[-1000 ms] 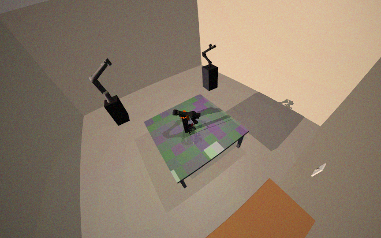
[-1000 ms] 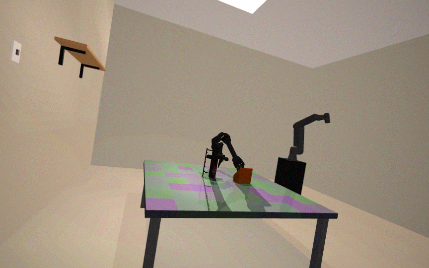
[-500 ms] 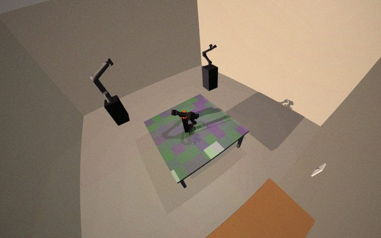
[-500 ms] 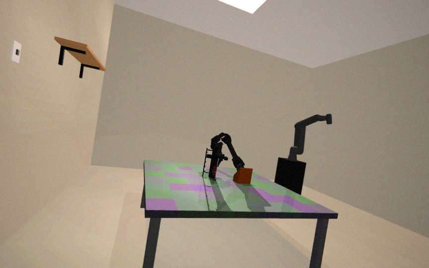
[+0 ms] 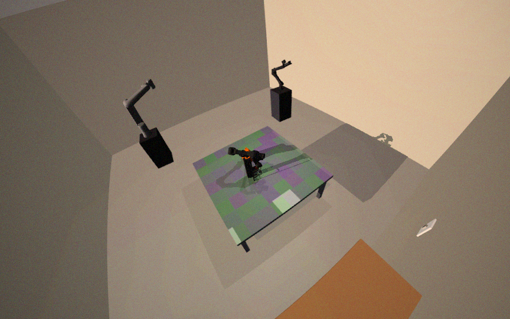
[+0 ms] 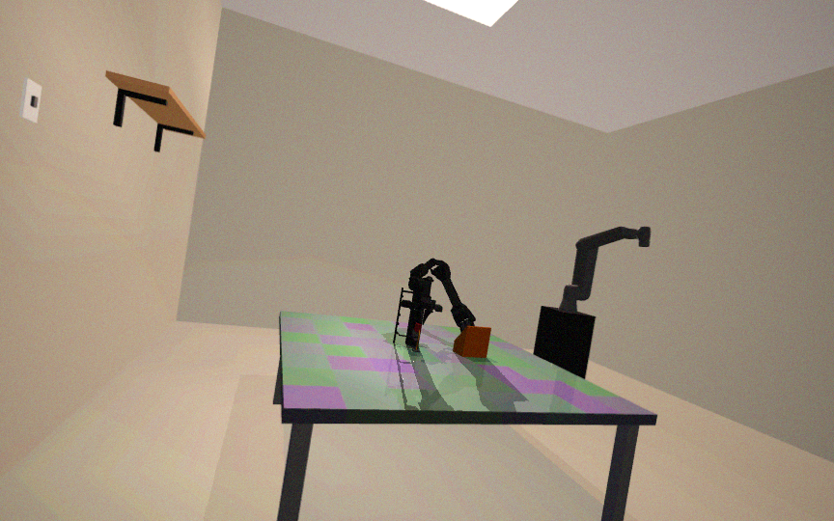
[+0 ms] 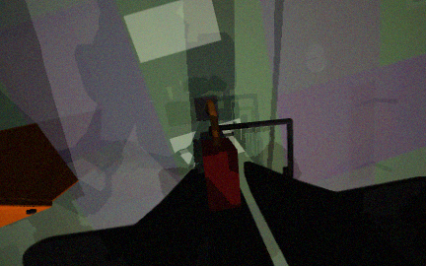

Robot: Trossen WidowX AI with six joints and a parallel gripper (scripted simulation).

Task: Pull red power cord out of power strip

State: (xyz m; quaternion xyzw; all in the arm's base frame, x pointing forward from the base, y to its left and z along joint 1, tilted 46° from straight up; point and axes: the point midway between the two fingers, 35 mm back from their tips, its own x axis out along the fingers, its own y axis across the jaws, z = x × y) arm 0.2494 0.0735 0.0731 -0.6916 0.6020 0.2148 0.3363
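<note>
Gripper (image 5: pixel 256 171) (image 6: pixel 414 342) (image 7: pixel 221 170), one, parted to a modest gap and gripping nothing, its fingers straddling the red plug (image 5: pixel 257 168) (image 6: pixel 418 331) (image 7: pixel 222 179), with a pale sliver of surface (image 5: pixel 259 218) (image 6: pixel 307 396) (image 7: pixel 345 113) showing beside it in my wrist view. Red plug, one, low over the surface between those fingers, orange-brown cord (image 7: pixel 213 120) at its far end; whether it is free of the strip I cannot tell. Step in hand, by my judgement: letting go; next entry, widen further, then withdraw straight back without brushing plug or cord.
</note>
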